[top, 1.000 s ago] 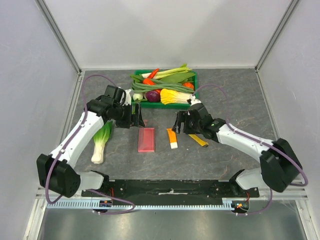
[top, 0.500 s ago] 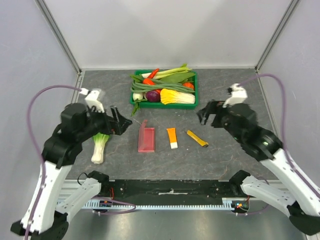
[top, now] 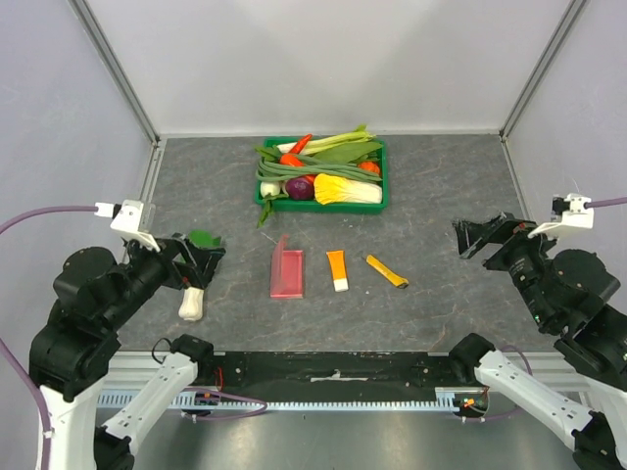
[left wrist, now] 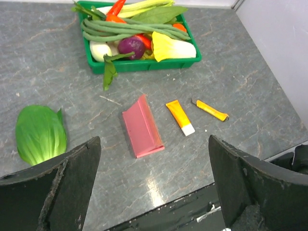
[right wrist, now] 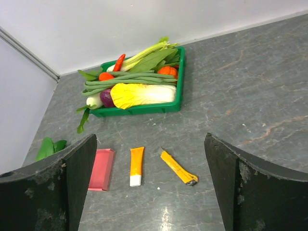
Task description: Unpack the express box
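Got the express box [top: 287, 273] mid-table, long axis 12-to-6, around 3 o'clock off the wide-spread left gripper [top: 200, 257], probably nearer to it than to the equally spread right gripper [top: 480, 238].

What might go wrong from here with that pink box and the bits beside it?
1. The express box is thin and lies flat with one flap standing up; fingers coming down might shove it along rather than catch it.
2. The orange-and-white packet and the yellow tool lie close beside it; a reach for the box may knock them.
3. The leafy vegetable lies well below the left gripper, which might nudge it.
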You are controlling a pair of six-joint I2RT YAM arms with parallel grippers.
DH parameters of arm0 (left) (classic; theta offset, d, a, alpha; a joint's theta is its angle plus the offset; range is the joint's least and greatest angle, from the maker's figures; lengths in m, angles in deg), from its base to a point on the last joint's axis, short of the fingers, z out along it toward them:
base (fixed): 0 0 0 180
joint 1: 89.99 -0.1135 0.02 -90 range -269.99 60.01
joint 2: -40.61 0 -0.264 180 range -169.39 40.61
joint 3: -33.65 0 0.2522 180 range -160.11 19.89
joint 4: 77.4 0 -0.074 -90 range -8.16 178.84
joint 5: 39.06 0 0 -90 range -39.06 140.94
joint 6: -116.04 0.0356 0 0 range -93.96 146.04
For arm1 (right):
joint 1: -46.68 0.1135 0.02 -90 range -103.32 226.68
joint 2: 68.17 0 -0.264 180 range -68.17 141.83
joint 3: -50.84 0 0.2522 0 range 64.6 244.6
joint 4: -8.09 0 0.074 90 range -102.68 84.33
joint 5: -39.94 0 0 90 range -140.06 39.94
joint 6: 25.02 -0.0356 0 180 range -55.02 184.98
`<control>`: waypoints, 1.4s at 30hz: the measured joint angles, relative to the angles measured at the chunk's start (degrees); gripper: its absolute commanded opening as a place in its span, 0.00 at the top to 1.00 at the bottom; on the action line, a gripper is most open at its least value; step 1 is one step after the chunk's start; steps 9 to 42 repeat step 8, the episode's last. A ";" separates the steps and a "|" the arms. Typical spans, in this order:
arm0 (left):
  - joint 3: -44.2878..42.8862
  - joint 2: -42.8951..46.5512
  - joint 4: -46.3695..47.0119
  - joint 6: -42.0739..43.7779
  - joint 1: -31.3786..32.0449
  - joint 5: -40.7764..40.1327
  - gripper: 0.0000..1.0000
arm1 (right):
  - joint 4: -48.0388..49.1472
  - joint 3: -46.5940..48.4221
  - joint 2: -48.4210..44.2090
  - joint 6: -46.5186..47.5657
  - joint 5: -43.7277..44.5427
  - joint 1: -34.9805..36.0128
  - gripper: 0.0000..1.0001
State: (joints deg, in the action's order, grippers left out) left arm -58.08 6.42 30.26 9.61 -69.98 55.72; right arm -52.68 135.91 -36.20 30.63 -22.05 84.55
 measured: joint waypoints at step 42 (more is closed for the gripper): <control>-0.20 1.75 -3.04 -0.22 0.00 0.52 0.02 | -4.79 5.22 0.11 0.98 0.37 0.00 0.02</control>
